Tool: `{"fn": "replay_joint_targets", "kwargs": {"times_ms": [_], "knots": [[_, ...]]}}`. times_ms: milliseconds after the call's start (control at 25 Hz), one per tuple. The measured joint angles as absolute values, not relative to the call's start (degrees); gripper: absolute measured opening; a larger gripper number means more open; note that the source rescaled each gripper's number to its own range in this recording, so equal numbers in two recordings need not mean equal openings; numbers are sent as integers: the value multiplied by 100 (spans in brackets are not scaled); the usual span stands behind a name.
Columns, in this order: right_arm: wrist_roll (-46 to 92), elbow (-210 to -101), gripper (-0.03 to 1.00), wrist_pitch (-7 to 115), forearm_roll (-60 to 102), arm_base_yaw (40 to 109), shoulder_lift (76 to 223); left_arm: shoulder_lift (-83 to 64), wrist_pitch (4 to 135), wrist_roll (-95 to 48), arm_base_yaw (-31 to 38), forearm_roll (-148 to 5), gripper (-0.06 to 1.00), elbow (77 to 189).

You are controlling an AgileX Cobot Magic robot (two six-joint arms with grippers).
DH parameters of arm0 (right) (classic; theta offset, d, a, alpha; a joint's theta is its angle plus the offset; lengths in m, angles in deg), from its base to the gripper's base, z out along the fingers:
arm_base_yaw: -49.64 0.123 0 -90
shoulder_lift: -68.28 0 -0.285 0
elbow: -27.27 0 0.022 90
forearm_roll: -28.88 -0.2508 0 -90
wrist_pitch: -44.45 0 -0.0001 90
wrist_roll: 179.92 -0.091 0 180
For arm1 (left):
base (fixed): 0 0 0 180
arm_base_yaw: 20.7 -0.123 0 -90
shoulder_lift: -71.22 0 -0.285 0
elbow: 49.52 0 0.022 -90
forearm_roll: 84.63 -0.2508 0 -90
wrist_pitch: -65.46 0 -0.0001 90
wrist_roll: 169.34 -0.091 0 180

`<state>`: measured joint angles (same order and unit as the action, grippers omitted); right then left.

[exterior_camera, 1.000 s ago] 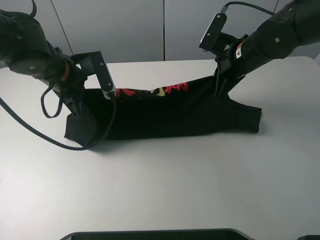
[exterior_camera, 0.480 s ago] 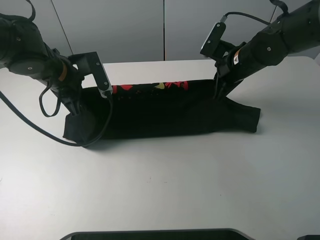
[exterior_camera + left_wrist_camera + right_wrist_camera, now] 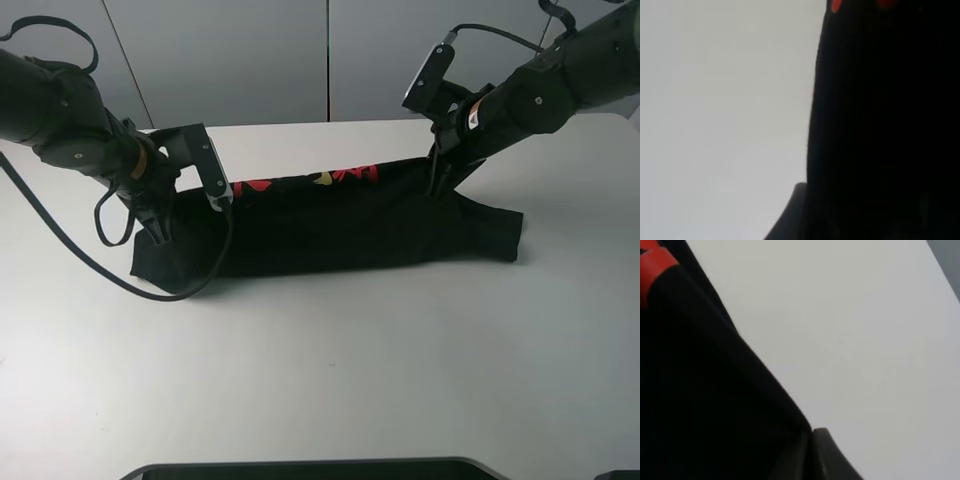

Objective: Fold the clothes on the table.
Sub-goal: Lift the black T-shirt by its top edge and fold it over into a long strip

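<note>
Currently the T-shirt (image 3: 330,230) is lying half-folded lengthwise on the table (image 3: 330,380); left gripper (image 3: 160,230) and right gripper (image 3: 437,188) are each apparently pinching its raised edge; further folds are pending.

Left arm (image 3: 60,105): bulky matte black housings with rounded joints.
Right arm (image 3: 555,80): matching black shells on thick tubular links.
Markings: orange band (image 3: 140,158) near the left wrist; small orange-and-white label (image 3: 474,115) on the right.
Wrist camera box (image 3: 205,160): flat, black, rectangular.
Cables: black loose loop (image 3: 99,222) on the left; thinner lead (image 3: 495,32) on the right.
Right gripper (image 3: 437,183): slim dark fingers.
</note>
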<state>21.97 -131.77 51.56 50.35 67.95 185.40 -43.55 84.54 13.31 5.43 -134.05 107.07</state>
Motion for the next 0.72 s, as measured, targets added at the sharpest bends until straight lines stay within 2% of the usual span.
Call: {"fn": "replay_joint_targets", "kwargs": {"times_ms": [640, 720], "knots": [[2197, -13186, 1, 4893, 5035, 6795, 18868, -4592, 8158, 1331, 394, -13605, 0, 10707], [2197, -13186, 4, 4893, 5035, 6795, 18868, -4758, 8117, 1331, 394, -13605, 1, 10707]]}}
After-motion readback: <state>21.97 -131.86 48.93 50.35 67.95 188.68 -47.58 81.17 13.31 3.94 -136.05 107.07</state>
